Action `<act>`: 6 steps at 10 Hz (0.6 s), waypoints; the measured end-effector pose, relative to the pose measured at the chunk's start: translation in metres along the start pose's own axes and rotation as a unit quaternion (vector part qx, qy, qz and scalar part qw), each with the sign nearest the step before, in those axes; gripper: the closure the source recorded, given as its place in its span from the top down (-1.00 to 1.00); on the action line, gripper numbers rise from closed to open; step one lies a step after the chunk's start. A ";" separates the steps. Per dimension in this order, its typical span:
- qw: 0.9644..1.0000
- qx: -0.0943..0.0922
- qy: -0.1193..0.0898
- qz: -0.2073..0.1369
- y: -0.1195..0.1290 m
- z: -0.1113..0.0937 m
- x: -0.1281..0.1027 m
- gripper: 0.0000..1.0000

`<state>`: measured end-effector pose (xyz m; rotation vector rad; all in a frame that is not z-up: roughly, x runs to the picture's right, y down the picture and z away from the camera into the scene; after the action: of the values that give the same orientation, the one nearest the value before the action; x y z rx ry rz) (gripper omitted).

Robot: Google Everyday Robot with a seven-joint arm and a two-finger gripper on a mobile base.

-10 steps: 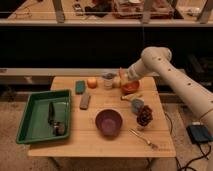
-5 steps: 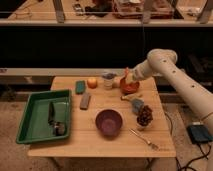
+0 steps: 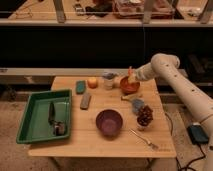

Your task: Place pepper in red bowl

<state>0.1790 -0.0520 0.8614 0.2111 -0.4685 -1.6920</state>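
Camera view shows our gripper (image 3: 132, 76) grasping the pepper (image 3: 131, 73) just above the red bowl (image 3: 129, 85); we lower centrally, then release gently.

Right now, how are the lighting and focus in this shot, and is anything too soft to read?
Camera view: warm, dim light; wooden table bright, the background dark. Soft throughout. The tool holds over the red bowl, blurring into the pepper; the fork is barely resolved.

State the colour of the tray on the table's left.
Green tray, camera view; the gripper hangs above the red bowl.
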 end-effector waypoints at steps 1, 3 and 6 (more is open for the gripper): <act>1.000 -0.005 0.006 0.001 0.008 0.005 -0.005 -1.00; 1.000 -0.011 0.015 0.000 0.017 0.015 -0.008 -1.00; 1.000 -0.015 0.025 -0.012 0.018 0.023 -0.002 -1.00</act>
<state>0.1868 -0.0482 0.8896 0.2379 -0.4056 -1.7119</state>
